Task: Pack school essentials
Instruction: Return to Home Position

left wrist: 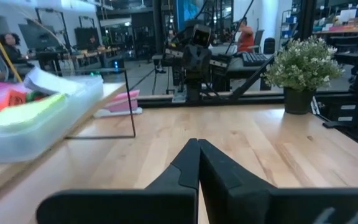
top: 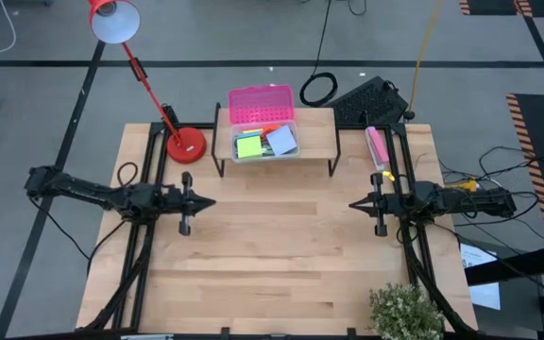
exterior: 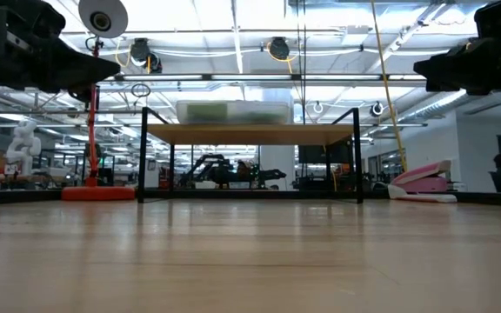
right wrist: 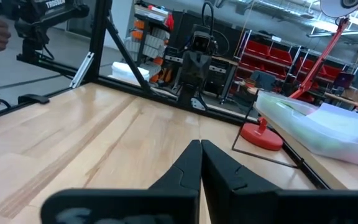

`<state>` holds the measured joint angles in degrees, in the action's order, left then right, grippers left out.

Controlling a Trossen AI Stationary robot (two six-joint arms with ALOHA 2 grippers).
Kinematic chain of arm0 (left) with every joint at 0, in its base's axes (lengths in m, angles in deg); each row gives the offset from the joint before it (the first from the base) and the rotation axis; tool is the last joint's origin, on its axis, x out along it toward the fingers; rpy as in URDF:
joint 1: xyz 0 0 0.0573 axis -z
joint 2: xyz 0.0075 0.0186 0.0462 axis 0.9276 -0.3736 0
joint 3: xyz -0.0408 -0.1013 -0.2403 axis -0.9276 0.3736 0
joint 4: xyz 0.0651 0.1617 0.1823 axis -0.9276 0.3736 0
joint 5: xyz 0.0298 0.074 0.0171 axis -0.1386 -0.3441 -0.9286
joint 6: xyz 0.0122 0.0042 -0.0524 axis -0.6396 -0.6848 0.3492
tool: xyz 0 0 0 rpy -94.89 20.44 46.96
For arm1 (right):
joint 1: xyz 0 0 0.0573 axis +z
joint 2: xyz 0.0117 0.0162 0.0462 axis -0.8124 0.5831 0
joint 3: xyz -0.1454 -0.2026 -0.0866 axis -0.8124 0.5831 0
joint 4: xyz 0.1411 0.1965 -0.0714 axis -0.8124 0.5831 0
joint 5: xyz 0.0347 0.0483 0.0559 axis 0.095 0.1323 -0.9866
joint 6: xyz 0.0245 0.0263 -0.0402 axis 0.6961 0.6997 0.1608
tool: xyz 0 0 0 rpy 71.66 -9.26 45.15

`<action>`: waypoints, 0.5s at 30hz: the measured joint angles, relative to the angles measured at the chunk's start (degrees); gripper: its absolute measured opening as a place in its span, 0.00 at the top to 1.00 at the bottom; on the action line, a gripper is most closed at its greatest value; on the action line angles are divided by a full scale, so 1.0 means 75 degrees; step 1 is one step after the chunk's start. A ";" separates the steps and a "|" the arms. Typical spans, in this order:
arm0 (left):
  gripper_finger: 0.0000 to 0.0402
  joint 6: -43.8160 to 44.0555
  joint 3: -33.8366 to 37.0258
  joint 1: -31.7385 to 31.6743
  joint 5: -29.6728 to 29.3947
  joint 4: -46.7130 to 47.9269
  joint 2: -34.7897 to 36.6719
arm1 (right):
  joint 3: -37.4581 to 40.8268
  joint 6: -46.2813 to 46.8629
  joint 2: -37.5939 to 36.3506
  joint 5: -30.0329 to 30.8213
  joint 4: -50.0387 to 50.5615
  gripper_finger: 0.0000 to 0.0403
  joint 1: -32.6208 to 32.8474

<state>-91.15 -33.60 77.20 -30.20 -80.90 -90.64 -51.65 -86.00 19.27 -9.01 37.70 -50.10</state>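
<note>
1. High view: the box (top: 263,142) sits on a small raised shelf (top: 314,121), lid (top: 261,103) open. A green pad (top: 249,146) and a lavender pad (top: 282,142) lie inside with some reddish bits I cannot identify. The bench (top: 272,255) between the arms shows no loose stationery, so I judge the packing to be done or nearly so; the lid is not yet shut. A pink oblong object (top: 377,145) lies on the bench just beyond the right fingers (top: 356,203). The left fingers (top: 208,200) and the right ones are both pressed shut on nothing, hovering well short of the box.

2. Low view: the box stands on the shelf at the far side; the bench in front is bare.

3. Left wrist view: the left fingers (left wrist: 197,163) meet at their tips, empty. The box (left wrist: 39,115) is off to one side of them, pads inside.

4. Right wrist view: the right fingers (right wrist: 200,163) are closed, empty. The box (right wrist: 319,127) is off to their side, beside a red lamp (right wrist: 261,135).
</note>
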 joint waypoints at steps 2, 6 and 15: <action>0.99 -0.0095 0.0000 -0.0001 0.0000 0.0080 0.0192 | 0.0000 0.0000 0.0000 -0.0019 0.0014 1.00 -0.0003; 0.99 -0.0150 0.0000 -0.0013 0.0012 0.0467 0.0707 | 0.0000 0.0009 0.0000 -0.0021 0.0019 1.00 -0.0001; 0.99 -0.0145 -0.0003 -0.0013 0.0455 0.1470 0.1852 | 0.0003 0.0015 0.0000 -0.0019 0.0003 1.00 -0.0001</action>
<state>-92.24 -33.62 77.10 -26.79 -69.87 -76.75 -51.62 -85.89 19.27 -9.16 37.72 -50.11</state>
